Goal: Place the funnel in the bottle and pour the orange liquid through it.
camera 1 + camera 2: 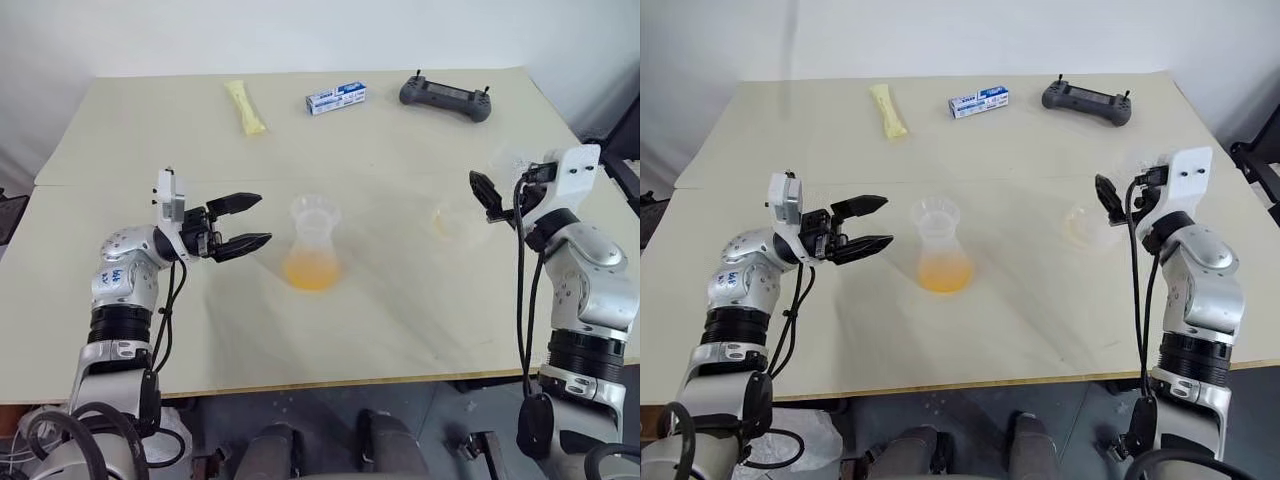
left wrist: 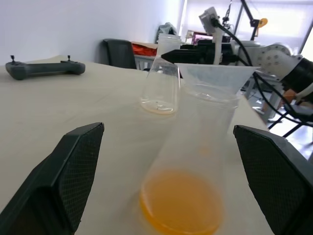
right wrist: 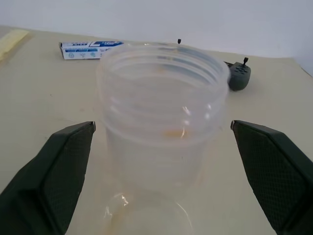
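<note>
Pale beige surface [image 1: 400, 330] carries all the items; a white wall stands behind its far edge. Locate the bottle [image 1: 312, 262] near the middle of the surface, upright, with the funnel [image 1: 315, 212] seated in its neck. The orange liquid [image 1: 311, 271] lies in the bottle's conical base as a shallow pool, so judge the pour as done or nearly done.

The clear cup [image 3: 164, 129] stands toward the right edge, upright, with only a faint orange trace at its bottom. The right claw [image 1: 484, 194] sits just beside it, fingers apart on either side, not touching the wall. The left claw [image 1: 240, 222] hangs just left of the bottle, fingers spread, clear of the neck.

Expect the bottle to be light, rigid and smooth. Its wide base makes it stable, but the funnel rests loose and will tip if nudged. Take hold at the straight neck below the funnel rim, where the fingers can span it. Treat the empty cup as thin, very light and easily knocked over.
</note>
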Robot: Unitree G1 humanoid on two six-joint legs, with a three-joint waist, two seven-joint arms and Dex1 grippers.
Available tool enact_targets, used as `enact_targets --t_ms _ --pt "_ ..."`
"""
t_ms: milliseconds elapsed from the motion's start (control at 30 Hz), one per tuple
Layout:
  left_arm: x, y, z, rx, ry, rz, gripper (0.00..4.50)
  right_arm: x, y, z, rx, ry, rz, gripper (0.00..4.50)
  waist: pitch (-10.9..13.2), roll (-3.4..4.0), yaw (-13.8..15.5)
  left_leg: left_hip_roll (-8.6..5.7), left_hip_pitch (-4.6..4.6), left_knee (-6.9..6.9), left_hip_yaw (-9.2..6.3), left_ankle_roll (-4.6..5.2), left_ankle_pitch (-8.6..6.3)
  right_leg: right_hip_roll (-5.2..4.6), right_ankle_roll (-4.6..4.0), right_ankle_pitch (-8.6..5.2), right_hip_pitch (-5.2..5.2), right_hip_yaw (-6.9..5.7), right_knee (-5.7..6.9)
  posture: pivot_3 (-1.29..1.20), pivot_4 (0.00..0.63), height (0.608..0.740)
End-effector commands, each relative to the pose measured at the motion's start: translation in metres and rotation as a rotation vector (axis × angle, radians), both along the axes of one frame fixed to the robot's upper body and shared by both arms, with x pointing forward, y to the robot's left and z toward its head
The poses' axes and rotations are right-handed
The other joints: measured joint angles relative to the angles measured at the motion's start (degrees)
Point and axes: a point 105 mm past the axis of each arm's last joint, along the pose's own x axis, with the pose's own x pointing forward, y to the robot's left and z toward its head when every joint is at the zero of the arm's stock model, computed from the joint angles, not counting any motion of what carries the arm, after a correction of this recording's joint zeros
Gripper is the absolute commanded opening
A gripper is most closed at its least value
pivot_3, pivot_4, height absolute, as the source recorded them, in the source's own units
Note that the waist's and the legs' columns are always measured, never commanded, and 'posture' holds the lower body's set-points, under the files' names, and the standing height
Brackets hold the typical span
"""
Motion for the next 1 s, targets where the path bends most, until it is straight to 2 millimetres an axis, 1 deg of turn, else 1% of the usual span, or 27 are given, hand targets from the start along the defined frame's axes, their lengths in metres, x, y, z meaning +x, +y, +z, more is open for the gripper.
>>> enact_targets --t_ms 33,133,200,300,400,500,533,633,667,733,800,867,933,1000 --pt "-0.001 0.001 0.001 0.037 -0.005 0.016 4.5 -0.011 0.0 0.03 -0.036 -0.106 0.0 4.46 0.0 0.0 0.0 0.0 0.0 0.0 0.0 0.0 0.0 0.0 0.0 0.0 0.0 0.0 0.0 0.0 0.15 0.74" --pt "0.002 0.001 -0.002 0.04 0.022 0.05 4.5 -0.016 0.003 0.052 -0.062 -0.172 0.02 4.46 0.0 0.0 0.0 -0.01 0.0 0.01 0.0 0.0 0.0 -0.01 0.0 0.0 0.0 0.01 0.0 0.0 0.15 0.74" --pt "0.003 0.0 -0.003 0.045 0.033 0.061 4.5 -0.018 0.005 0.062 -0.074 -0.197 0.036 4.46 0.0 0.0 0.0 -0.01 0.0 0.0 0.0 0.0 0.0 -0.01 0.0 0.0 0.0 0.01 -0.01 0.0 0.15 0.74" --pt "0.005 0.001 -0.004 0.054 0.015 0.083 4.5 -0.022 0.01 0.08 -0.09 -0.238 0.077 4.46 0.0 0.0 0.1 0.0 -0.01 0.0 -0.01 0.0 0.0 -0.01 0.0 0.0 0.0 0.0 -0.01 0.0 0.15 0.74" --pt "0.004 0.002 -0.008 0.067 0.025 0.098 4.5 -0.032 0.029 0.094 -0.12 -0.267 0.197 4.46 0.0 0.0 0.2 -0.01 0.0 0.0 0.0 0.0 0.0 -0.02 0.0 0.0 0.0 0.01 -0.01 0.0 0.15 0.74" --pt "0.0 0.003 -0.012 0.093 0.012 0.092 4.5 -0.051 0.056 0.093 -0.173 -0.258 0.376 4.46 0.0 0.0 0.3 0.0 0.0 0.0 0.0 0.0 0.0 -0.01 0.0 0.0 0.0 0.0 -0.02 0.0 0.15 0.74" --pt "-0.003 0.004 -0.013 0.09 0.014 0.078 4.5 -0.059 0.065 0.09 -0.187 -0.248 0.441 4.46 0.0 0.0 0.3 0.0 -0.01 0.0 0.0 0.0 0.0 -0.01 0.0 0.0 0.0 0.0 -0.02 0.0 0.15 0.74" --pt "-0.008 0.008 -0.013 0.085 0.031 0.069 4.5 -0.088 0.087 0.065 -0.243 -0.179 0.632 4.46 0.0 -0.02 1.1 0.02 -0.02 0.01 -0.01 0.0 0.0 0.01 0.0 0.0 0.01 -0.04 -0.04 0.0 0.15 0.74" --pt "-0.01 0.01 -0.013 0.082 0.026 0.07 4.5 -0.095 0.09 0.055 -0.263 -0.141 0.671 4.46 0.0 -0.02 1.3 0.01 -0.03 0.02 -0.04 0.01 0.0 0.0 0.01 0.0 0.03 -0.06 -0.05 0.0 0.15 0.74" --pt "-0.016 0.016 -0.013 0.083 0.029 0.058 4.5 -0.108 0.094 0.026 -0.353 -0.038 0.732 4.46 0.0 -0.02 1.8 -0.03 -0.04 0.07 -0.03 0.03 -0.01 -0.05 0.04 0.02 0.07 -0.05 -0.08 0.0 0.15 0.74" --pt "-0.023 0.024 -0.017 0.108 0.053 0.049 4.5 -0.12 0.092 0.0 -0.411 0.049 0.781 4.46 0.0 -0.05 2.1 -0.03 -0.03 0.1 -0.01 0.08 -0.04 -0.04 0.06 0.03 0.1 -0.03 -0.14 0.0 0.15 0.74" --pt "-0.028 0.031 -0.021 0.129 0.06 0.043 4.5 -0.129 0.086 -0.017 -0.391 0.092 0.814 4.46 0.0 -0.05 2.2 -0.03 0.0 0.1 0.06 0.09 -0.05 -0.03 0.07 0.04 0.12 0.01 -0.19 0.0 0.15 0.74" --pt "-0.033 0.036 -0.023 0.135 0.057 0.038 4.5 -0.132 0.077 -0.031 -0.314 0.119 0.815 4.46 0.0 -0.06 2.5 -0.02 0.03 0.11 0.11 0.09 -0.05 -0.03 0.07 0.04 0.15 0.01 -0.21 0.0 0.15 0.74" --pt "-0.035 0.038 -0.024 0.132 0.062 0.04 4.5 -0.132 0.068 -0.044 -0.299 0.138 0.804 4.46 0.0 -0.06 2.5 -0.01 0.1 0.14 0.1 0.09 -0.05 -0.02 0.07 0.04 0.24 0.02 -0.21 0.0 0.15 0.74"
